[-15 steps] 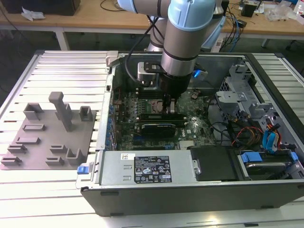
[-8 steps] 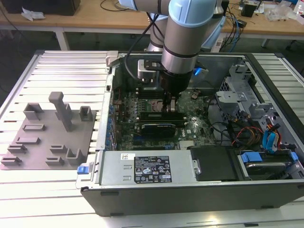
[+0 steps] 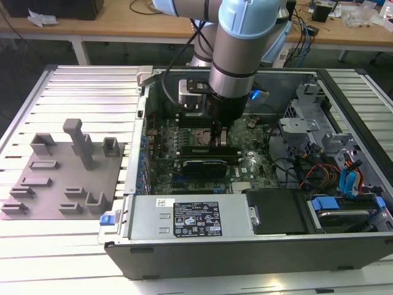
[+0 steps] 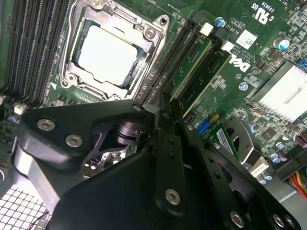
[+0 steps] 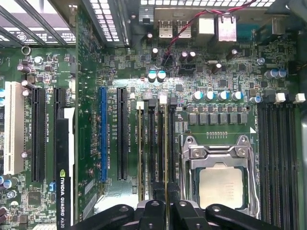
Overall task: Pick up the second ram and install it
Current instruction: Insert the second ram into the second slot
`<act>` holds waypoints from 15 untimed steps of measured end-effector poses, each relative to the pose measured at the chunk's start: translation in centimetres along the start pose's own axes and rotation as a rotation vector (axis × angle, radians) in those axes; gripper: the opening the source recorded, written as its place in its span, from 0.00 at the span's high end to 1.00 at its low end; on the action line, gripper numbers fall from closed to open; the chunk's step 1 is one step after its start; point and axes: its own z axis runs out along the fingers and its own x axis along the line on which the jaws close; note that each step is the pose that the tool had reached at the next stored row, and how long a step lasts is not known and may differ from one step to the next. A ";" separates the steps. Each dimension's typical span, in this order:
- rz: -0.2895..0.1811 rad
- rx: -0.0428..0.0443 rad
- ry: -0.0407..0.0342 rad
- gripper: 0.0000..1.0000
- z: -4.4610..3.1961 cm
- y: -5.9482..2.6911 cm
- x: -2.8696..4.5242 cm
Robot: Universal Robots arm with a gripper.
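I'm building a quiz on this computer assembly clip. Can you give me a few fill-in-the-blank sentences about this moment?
1. The gripper is down inside the open computer ____.
2. Its fingers are shut on a thin green memory stick standing in a slot beside the square ____ socket.
3. In the exterior view, the grey fixture plate lies to the case's ____.

Missing: case; processor; left

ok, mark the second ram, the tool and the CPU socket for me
second ram [image 5: 165, 143], first wrist view, upper edge of the stick
tool [image 5: 166, 203], first wrist view, midway between its fingertips
CPU socket [image 5: 220, 187], first wrist view, silver processor lid
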 end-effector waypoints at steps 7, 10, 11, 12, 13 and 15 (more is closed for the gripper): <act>-0.007 -0.0003 0.0002 0.89 0.19 -0.09 0.01; -0.007 -0.0004 0.0003 0.89 0.19 -0.13 0.01; -0.007 -0.0004 0.0004 0.89 0.19 -0.14 0.01; -0.007 -0.0004 0.0003 0.89 0.20 -0.14 0.01; -0.007 -0.0004 0.0003 0.89 0.21 -0.13 0.02; -0.007 -0.0003 0.0002 0.89 0.30 -0.14 0.03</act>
